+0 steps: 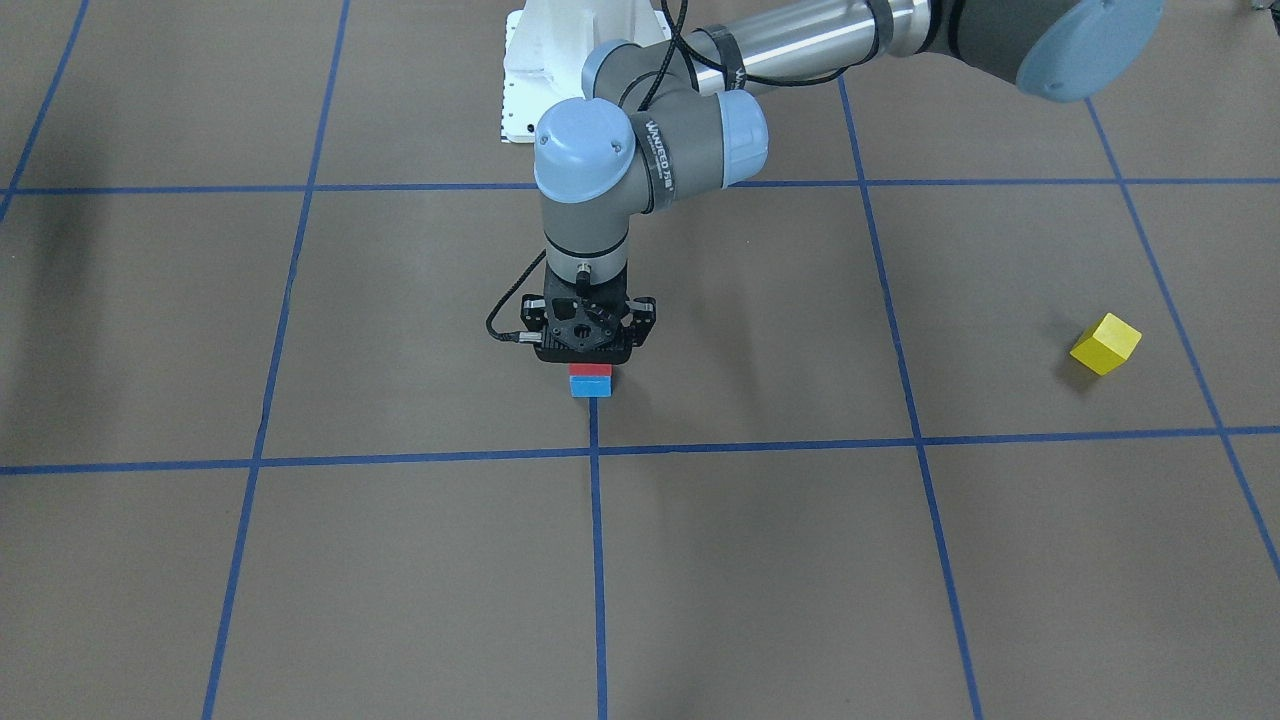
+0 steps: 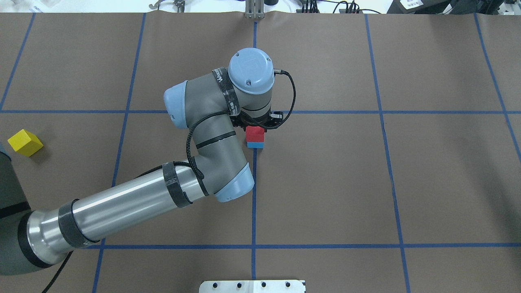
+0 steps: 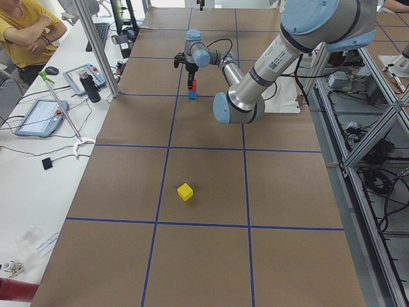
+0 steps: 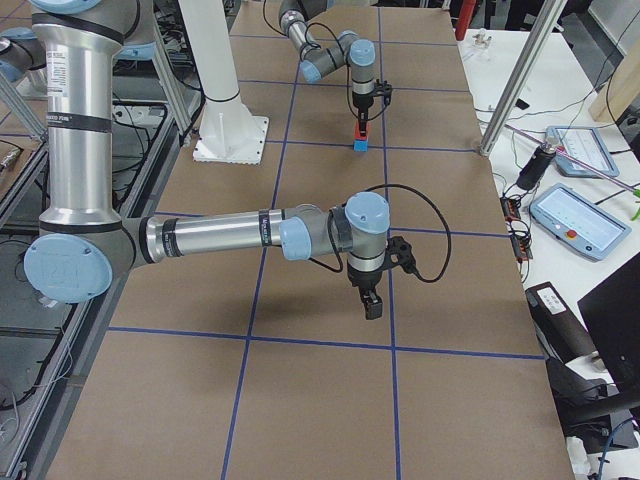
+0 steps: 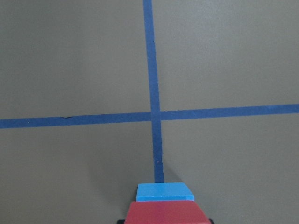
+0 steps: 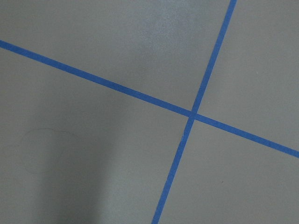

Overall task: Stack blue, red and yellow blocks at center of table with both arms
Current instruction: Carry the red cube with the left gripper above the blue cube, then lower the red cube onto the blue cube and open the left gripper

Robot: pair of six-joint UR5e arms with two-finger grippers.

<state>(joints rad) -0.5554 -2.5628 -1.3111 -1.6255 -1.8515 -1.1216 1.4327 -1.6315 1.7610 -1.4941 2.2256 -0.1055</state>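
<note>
Stack at table (image 2: 325, 183) centre: red block (image 2: 255, 132) on blue block (image 2: 255, 145), left gripper (image 1: 590, 358) apparently clamped on red block, so open evenly and lift straight up (right gripper (image 4: 372, 305): cannot tell), yellow block (image 2: 25, 143) well apart, left.

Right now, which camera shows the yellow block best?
Exterior front-facing: the yellow block sits large, sharp and unobstructed. Overhead shows it near the frame's left edge; exterior left shows it small. I cannot find it in exterior right or either wrist view.
</note>
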